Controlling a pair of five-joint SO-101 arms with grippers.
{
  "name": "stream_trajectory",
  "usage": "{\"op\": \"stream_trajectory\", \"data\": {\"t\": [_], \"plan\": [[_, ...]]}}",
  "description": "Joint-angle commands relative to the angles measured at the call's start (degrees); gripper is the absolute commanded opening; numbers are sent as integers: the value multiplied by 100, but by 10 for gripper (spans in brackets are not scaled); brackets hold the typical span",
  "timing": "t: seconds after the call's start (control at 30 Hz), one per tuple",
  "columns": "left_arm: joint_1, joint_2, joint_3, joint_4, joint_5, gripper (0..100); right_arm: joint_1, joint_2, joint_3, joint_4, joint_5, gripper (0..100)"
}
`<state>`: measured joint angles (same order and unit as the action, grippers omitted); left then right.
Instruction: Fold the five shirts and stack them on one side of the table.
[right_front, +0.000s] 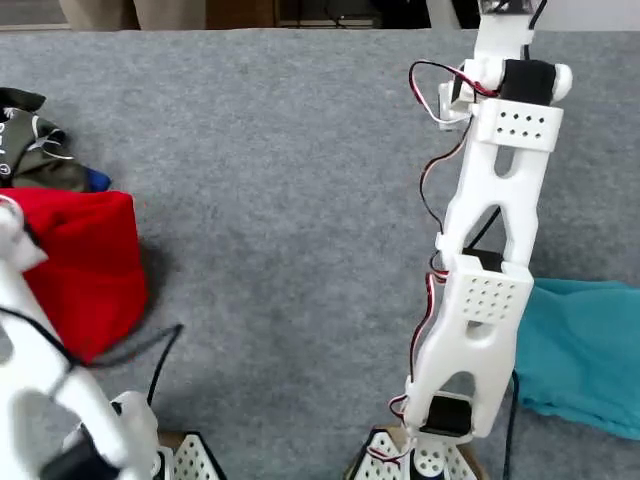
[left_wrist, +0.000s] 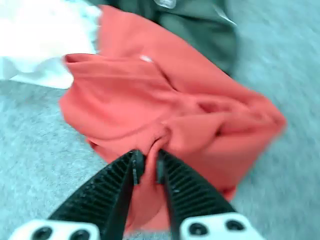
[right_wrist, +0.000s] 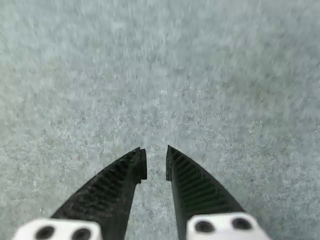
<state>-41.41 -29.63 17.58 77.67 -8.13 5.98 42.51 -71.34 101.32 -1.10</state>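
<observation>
Surface: grey felt-like table cover (right_front: 280, 180), with most of its middle bare.
Left side of table: the red shirt (right_front: 85, 265) lies bunched near the edge. A dark green shirt (right_front: 35, 155) is crumpled just beyond it, touching it, and a scrap of blue cloth (right_front: 96, 180) peeks out between the two.
White cloth: a white garment (left_wrist: 35, 40) lies against the red shirt, on the far side from my wrist camera.
Right side of table: a teal shirt (right_front: 580, 350) lies spread and rumpled beside my right arm's base, well apart from the others.
Progress: I judge the task to be at an early stage. I see no tidy stack, and none of the garments looks squarely folded. The red one is the piece in hand, and the teal one has not yet been brought over.
Left pincer (left_wrist: 146, 167): clamped on a raised ridge of the red shirt, with the cloth pinched between the two black jaws near their tips.
Right pincer (right_wrist: 156, 162): stretched out over the bare grey cover, its jaws parted by a narrow gap and nothing between them.
Risk: as I see it, a pinch this small could slip if I pull the fold hard.
</observation>
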Motion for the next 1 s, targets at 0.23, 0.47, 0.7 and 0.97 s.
{"op": "stream_trajectory", "data": {"t": [0.23, 0.47, 0.7, 0.97], "plan": [[-387, 2325, -1626, 35, 730, 195, 40, -505, 312, 105, 35, 92], [-185, 3046, -1960, 677, 730, 195, 40, -505, 312, 105, 35, 92], [-149, 3574, -2084, 527, 721, 95, 40, -716, 347, 105, 35, 92], [-132, 3688, -2549, 1213, 308, 19, 84, -998, 347, 105, 44, 92]]}}
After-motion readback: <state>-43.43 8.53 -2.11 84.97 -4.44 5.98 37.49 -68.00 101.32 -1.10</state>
